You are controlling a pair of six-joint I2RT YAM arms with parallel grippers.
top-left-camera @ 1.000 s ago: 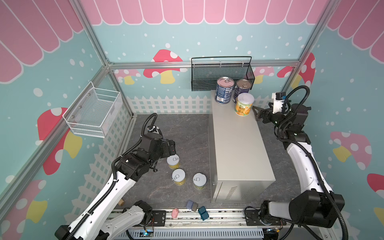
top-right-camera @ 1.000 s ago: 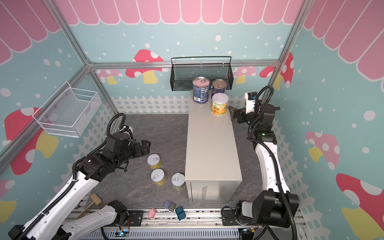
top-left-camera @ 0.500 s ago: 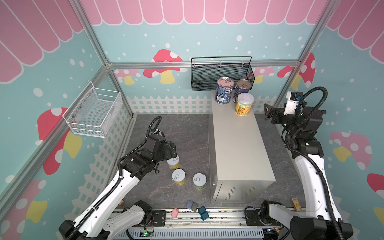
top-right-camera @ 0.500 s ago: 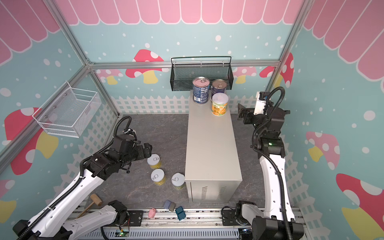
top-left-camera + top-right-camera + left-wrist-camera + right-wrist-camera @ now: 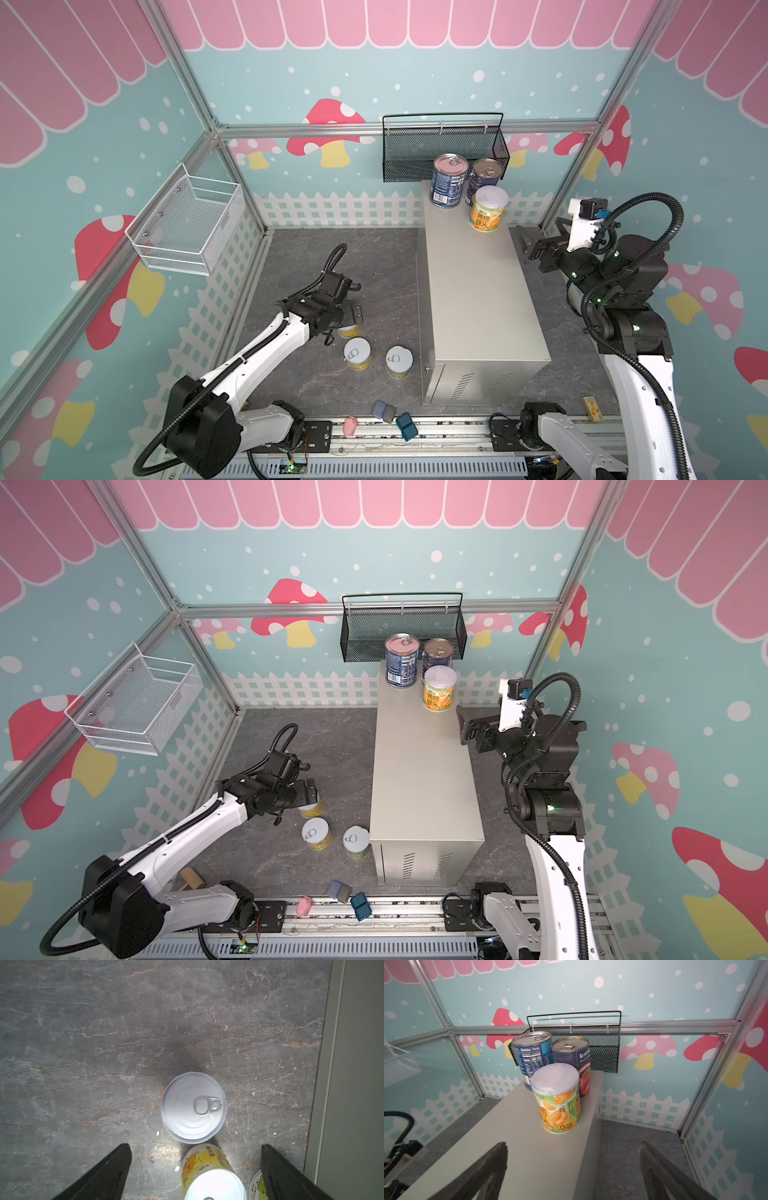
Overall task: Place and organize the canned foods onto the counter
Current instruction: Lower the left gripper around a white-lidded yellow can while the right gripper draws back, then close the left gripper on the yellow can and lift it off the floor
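Right pincer (image 5: 530, 245) has backed away rightward from the surface (image 5: 473, 291); left pincer (image 5: 354, 312) shifted toward three short cans (image 5: 357, 353) on the floor (image 5: 299, 266), lower centre. Both released, empty. Yellow can (image 5: 488, 212) and two blue cans (image 5: 448, 183) stand on surface, upper centre.

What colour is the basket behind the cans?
Black mesh basket, best in the right wrist view.

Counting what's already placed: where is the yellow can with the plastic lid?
In both top views the yellow can stands upright at the far end of the counter, toward its right edge, just in front of the darker blue can.
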